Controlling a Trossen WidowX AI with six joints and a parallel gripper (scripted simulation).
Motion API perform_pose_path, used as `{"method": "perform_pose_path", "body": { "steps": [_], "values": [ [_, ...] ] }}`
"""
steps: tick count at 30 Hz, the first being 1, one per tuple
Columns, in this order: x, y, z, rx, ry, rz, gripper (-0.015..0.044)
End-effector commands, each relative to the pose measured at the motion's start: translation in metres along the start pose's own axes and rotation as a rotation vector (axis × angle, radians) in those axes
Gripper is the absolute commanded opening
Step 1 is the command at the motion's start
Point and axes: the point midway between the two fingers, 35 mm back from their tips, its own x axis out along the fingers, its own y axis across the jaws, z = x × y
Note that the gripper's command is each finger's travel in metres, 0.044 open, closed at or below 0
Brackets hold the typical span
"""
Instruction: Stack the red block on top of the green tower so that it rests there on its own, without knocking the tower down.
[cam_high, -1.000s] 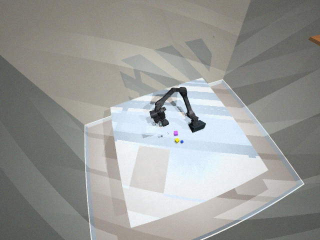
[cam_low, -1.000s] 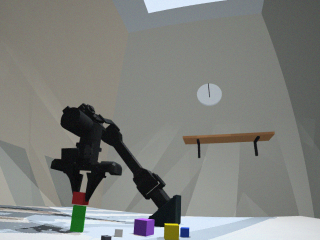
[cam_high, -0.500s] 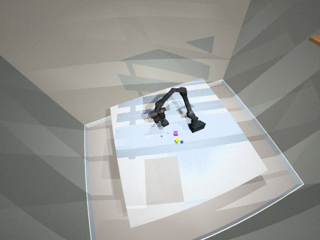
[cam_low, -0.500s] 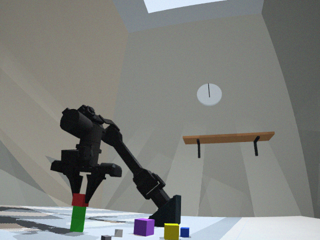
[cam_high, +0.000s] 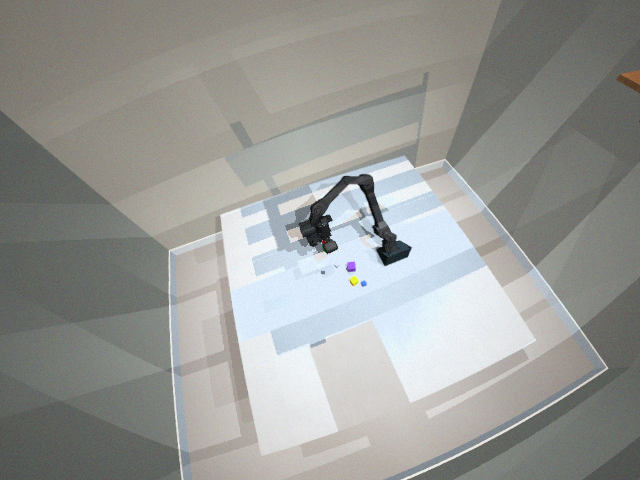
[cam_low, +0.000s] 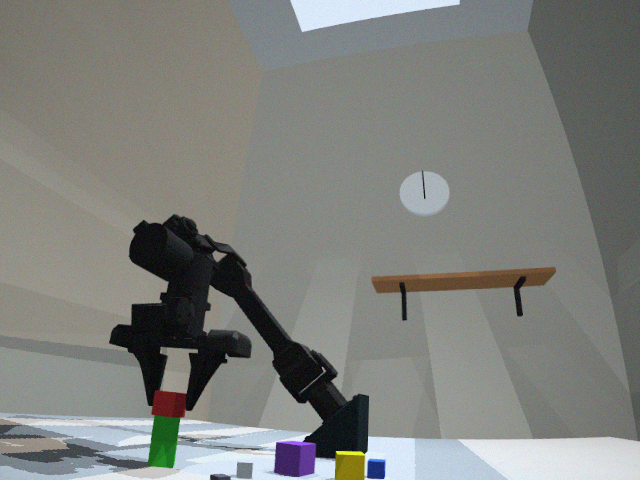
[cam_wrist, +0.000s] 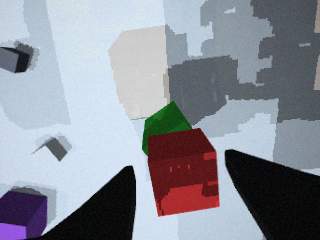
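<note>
The red block (cam_low: 169, 404) (cam_wrist: 184, 172) sits on top of the upright green tower (cam_low: 164, 442) (cam_wrist: 164, 124), turned a little against it and overhanging slightly to the right in the exterior view. My gripper (cam_low: 170, 406) (cam_wrist: 179, 165) is open and points down, with one finger on each side of the red block. In the wrist view both fingers show a gap to the block. The top view shows only specks of red and green beside the gripper body, and the fingertips are hidden there.
A purple block (cam_high: 351, 266) (cam_low: 294, 458) (cam_wrist: 20, 212), a yellow block (cam_high: 354, 281) (cam_low: 349, 466) and a small blue block (cam_high: 363, 283) (cam_low: 376, 468) stand between the tower and the viewer's right. A small grey block (cam_low: 244, 469) (cam_wrist: 57, 149) and a dark block (cam_high: 323, 272) (cam_wrist: 21, 61) lie nearer the tower.
</note>
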Motion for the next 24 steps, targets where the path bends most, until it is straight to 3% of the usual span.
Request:
{"method": "perform_pose_path", "body": {
  "steps": [1,5,24],
  "values": [
    [0.0002,0.0,0.0003,0.001,-0.001,-0.001,0.0341],
    [0.0002,0.0,0.0003,0.001,-0.001,-0.001,0.044],
    [0.0002,0.0,0.0003,0.001,-0.001,-0.001,0.044]
  ]
}}
